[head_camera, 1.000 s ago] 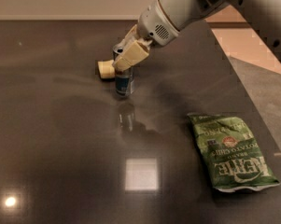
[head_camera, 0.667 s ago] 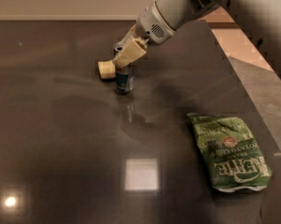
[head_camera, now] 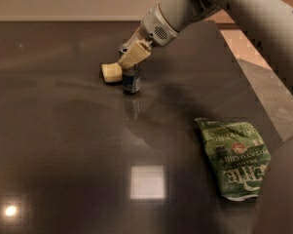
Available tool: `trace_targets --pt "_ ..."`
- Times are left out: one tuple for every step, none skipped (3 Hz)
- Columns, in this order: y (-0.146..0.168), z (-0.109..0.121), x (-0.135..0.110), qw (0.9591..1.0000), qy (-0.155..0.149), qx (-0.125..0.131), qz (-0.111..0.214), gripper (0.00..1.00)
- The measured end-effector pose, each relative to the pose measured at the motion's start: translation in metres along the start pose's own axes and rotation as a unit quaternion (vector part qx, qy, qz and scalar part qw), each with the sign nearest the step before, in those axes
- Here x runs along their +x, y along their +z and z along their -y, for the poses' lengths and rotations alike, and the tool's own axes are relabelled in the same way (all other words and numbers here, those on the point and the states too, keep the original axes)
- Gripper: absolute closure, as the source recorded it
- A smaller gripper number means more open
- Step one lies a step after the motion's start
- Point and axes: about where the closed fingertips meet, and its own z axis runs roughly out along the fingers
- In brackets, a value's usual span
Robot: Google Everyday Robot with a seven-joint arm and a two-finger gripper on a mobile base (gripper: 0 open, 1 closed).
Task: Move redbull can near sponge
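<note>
The redbull can (head_camera: 131,80) stands upright on the dark table (head_camera: 63,145), left of centre at the back. The pale-yellow sponge (head_camera: 111,72) lies just to its left, almost touching it. My gripper (head_camera: 132,56) comes down from the upper right and is opening around the upper part of the can. A cream finger (head_camera: 135,54) covers the can's middle, so only its top rim and lower body with the blue band show.
A flat green chip bag (head_camera: 233,157) lies at the front right of the table. The table's right edge (head_camera: 263,111) runs diagonally toward the floor. My arm (head_camera: 233,4) spans the upper right. Ceiling lights reflect on the tabletop at the front.
The gripper and the can have shifted slightly farther back, beside the sponge. The arm has swung a little to the left. The sponge and chip bag have not moved.
</note>
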Motion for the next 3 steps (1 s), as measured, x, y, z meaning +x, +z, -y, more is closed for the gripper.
trace_targets --pt "0.0030 0.0047 0.0045 1.0000 -0.002 0.000 -0.004 0.35" --pt "0.0053 0.0040 0.0039 1.0000 -0.002 -0.003 -0.004 0.12" --pt "0.0075 0.0034 0.0035 1.0000 -0.003 -0.004 -0.004 0.00"
